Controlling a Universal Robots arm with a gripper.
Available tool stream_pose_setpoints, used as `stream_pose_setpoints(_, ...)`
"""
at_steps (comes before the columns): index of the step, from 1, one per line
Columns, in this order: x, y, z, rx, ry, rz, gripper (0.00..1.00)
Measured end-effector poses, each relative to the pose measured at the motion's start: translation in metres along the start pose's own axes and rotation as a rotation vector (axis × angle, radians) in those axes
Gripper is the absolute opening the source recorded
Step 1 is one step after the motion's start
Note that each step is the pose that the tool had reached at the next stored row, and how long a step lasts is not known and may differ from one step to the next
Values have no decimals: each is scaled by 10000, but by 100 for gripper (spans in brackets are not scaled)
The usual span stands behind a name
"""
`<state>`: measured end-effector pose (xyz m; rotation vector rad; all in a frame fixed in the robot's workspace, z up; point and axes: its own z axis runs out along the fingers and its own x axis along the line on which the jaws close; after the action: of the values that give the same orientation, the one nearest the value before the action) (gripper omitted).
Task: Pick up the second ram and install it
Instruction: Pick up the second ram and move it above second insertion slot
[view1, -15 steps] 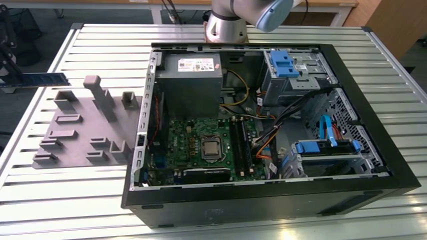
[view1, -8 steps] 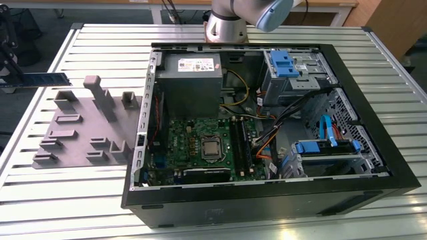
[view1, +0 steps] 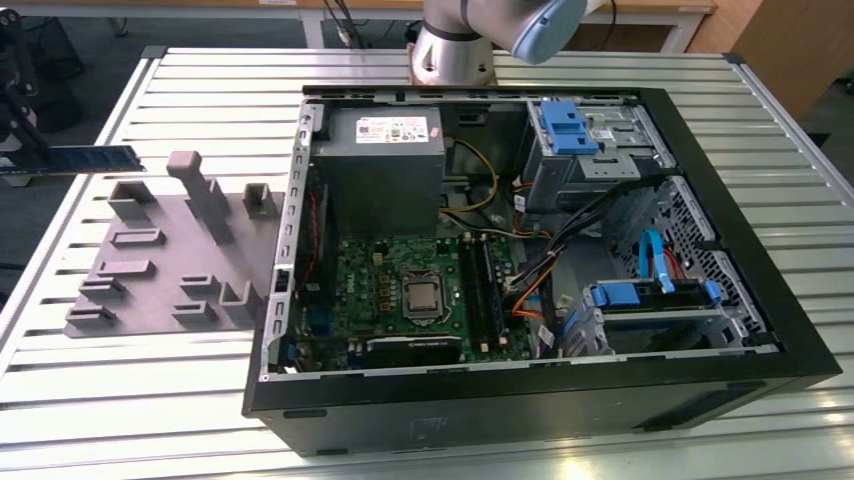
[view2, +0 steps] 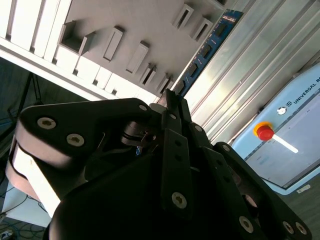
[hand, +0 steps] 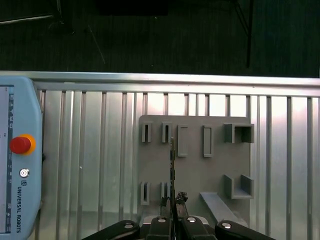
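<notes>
Pinches the second ram (hand: 172, 160) near its middle in the gripper (hand: 172, 201); holds it over the grey holder tray (view1: 160, 270), long axis reaching out on both sides of the grip, well apart from the motherboard slots (view1: 481, 285) toward the exterior view's right.

A robotics lab or workshop: a ribbed aluminium workbench (hand: 100, 150) lies under the claw (hand: 172, 199), a pale-blue robot teach pendant with a red stop button (hand: 27, 115) rests off to one side of it, and an opened black computer tower (view1: 534, 410) stands well apart.
</notes>
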<state>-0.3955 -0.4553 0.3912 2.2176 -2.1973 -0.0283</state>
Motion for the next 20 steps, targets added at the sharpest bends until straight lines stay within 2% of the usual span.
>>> stream_pose_setpoints(12, 1, -35, -1, -1, 1, -1, 14)
stream_pose_setpoints(20, 1, -124, -3, 0, -1, 0, 14)
